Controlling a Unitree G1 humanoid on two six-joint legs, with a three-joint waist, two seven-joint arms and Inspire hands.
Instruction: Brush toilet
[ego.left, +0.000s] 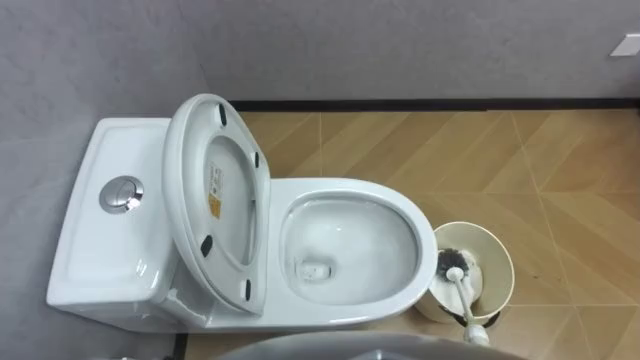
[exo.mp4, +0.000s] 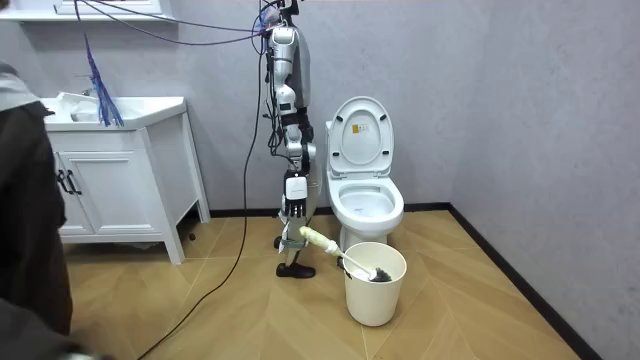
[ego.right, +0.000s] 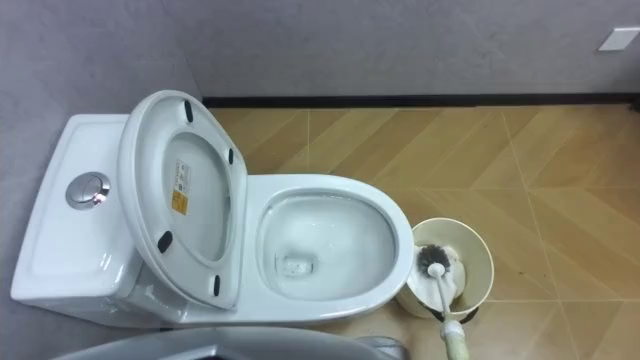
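cream plastic marks both ends of the matter: the bucket (ego.left: 497, 250) standing on the wood-pattern floor (ego.left: 560, 170) just beside the front of the toilet (ego.left: 352, 187), and the grip end of the brush (ego.left: 463, 297) propped in it. the brush is not yet in the bowl (ego.left: 395, 235). its dark bristle head sits down inside the bucket and its white handle leans out over the rim, so the long axis runs from the bucket toward the lower right of the eye views, the robot's right side. in the room view the robot stands upright at the side of the toilet, on the room view's left of it. the handle slants up from the bucket to the right hand (exo.mp4: 291, 236), which hangs low by the leg and meets the grip end. that hand is plainly the nearer one, but it is too small there to show its fingers, so i cannot tell whether they are curled round the grip or only lie beside it. the seat (ego.left: 187, 185) is raised against the tank (ego.left: 100, 245), leaving the bowl open, and from the robot's eyes the bowl lies to the left of the bucket, very close at the rims. as i judge it, the coming move is a lift along the handle's own line to clear the bucket rim. a swing leftward would follow, with the head kept low, so that the bristles come down into the open bowl rather than strike its front edge.
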